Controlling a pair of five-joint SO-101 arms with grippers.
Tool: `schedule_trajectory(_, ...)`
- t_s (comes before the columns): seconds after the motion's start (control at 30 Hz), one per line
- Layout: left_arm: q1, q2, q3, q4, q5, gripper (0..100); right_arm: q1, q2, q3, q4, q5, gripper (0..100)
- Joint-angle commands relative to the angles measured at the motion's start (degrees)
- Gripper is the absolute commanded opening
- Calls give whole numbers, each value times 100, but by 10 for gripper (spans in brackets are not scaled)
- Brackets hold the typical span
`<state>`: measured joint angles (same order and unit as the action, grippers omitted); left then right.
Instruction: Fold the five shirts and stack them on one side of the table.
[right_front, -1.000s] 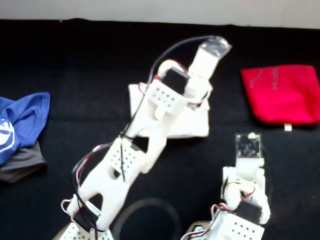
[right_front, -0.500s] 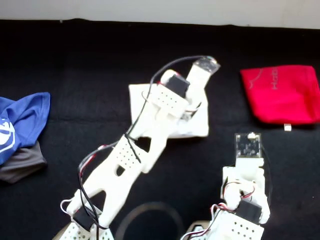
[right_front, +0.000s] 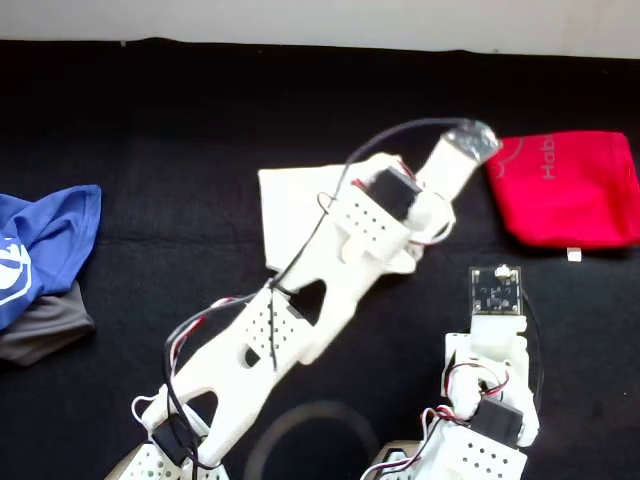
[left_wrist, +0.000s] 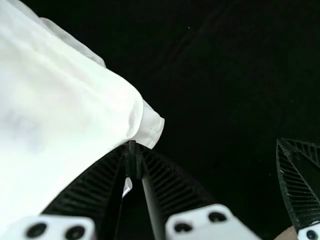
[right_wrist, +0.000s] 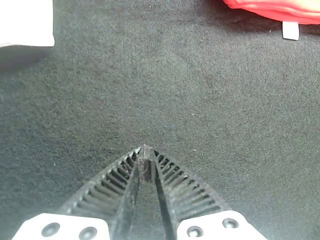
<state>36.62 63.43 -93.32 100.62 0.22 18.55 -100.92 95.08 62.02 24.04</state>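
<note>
OK, step in hand, my guess: get the white shirt onto the red one to start the stack.

Table (right_front: 150, 120): black cloth, looks grippy, so expect drag.

Left arm (right_front: 300, 300): stretched long, lying over the white shirt (right_front: 295, 205). The shirt looks folded and sits mostly behind and under the left gripper (left_wrist: 131, 149). Only a hem corner is at the tips.

Red shirt (right_front: 565, 190): folded, just ahead-right of the left gripper, near the white one but apart from it.

Blue shirt (right_front: 45, 240): on top of a grey shirt (right_front: 40, 335), both unfolded, far off to that gripper's left.

Left gripper: clenched, and it looks to be holding nothing, just above the white hem. No bite yet.

Right gripper (right_wrist: 145, 152): clenched on nothing. Bare table is in front of it, the red shirt's edge is past its tips, and the white corner is ahead to its left.

To do it well:
- Hold the pinch tight, since the bite is shallow and could slip.
- Raise the hem a little before travelling, so the fold doesn't peel open on the cloth.
- Go slow and straight, because the arm is near full reach.
- Land it square on the red shirt with edges aligned, and only then let go.
- The right gripper could pin the trailing edge if the fold starts opening.
</note>
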Motion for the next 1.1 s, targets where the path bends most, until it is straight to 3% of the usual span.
schedule_trajectory(0.0,-497,-505,-189,35,18,8,66,57,822,-92,18,6)
schedule_trajectory(0.2,-840,163,-189,35,18,8,66,57,822,-92,18,6)
schedule_trajectory(0.6,154,629,-189,62,26,8,66,57,822,-92,18,6)
schedule_trajectory(1.07,163,725,-145,62,35,8,66,57,822,-92,18,6)
